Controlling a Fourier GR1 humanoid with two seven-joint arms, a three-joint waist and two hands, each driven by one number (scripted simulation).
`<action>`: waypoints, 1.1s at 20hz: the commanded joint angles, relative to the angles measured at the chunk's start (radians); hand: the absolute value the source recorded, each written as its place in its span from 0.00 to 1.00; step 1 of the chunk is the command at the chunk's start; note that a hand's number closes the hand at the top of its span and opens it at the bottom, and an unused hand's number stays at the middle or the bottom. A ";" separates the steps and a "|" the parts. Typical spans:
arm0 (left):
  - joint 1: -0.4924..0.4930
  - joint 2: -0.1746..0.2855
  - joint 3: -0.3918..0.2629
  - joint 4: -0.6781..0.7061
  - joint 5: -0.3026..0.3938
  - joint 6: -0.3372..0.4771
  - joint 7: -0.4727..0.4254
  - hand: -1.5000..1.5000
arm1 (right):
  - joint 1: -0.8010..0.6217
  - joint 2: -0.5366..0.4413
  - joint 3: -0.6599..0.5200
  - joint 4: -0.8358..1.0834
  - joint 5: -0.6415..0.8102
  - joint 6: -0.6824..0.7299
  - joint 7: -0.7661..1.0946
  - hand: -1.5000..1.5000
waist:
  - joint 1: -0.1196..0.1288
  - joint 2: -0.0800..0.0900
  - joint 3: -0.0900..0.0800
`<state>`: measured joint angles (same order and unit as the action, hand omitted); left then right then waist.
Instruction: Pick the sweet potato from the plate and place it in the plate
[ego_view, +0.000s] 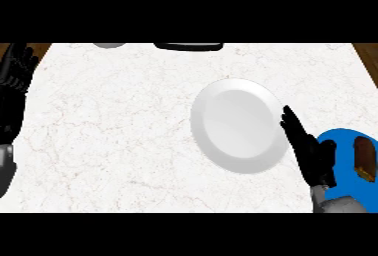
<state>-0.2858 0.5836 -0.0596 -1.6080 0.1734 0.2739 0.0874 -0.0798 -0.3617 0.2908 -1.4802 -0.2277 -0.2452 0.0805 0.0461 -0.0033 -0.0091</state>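
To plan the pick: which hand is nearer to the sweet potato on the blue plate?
Right. The right hand is just left of the sweet potato; the left hand rests at the far left edge.

Straight-fingered right robot hand (313, 156) between white plate (236, 125) and blue plate (342, 136)

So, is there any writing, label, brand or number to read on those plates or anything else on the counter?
None: no text can be read anywhere.
The round white plate, the round blue plate, the brown sweet potato on it, the white marbled counter top, the black left hand and the black right hand are all unmarked.
The dark object and the grey object, cut off at the far edge, show nothing legible.
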 joint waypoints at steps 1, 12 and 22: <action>-0.005 -0.047 0.009 0.016 -0.025 0.005 -0.009 0.50 | -0.126 -0.021 -0.015 0.088 0.029 0.088 0.025 1.00 | -0.039 0.005 0.009; -0.016 -0.111 -0.086 0.016 0.067 -0.119 -0.016 0.50 | -0.232 -0.104 0.149 0.485 0.598 -0.267 0.025 0.00 | -0.023 0.013 0.011; -0.001 -0.115 -0.005 0.052 0.072 -0.179 -0.026 0.50 | -0.195 -0.096 0.006 0.374 0.555 -0.371 -0.220 0.00 | -0.054 0.001 0.008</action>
<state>-0.2749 0.4740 -0.1012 -1.5950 0.2372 0.1265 0.0699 -0.2942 -0.4286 0.2914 -0.9944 0.2724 -0.5938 -0.1750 0.0054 0.0012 -0.0014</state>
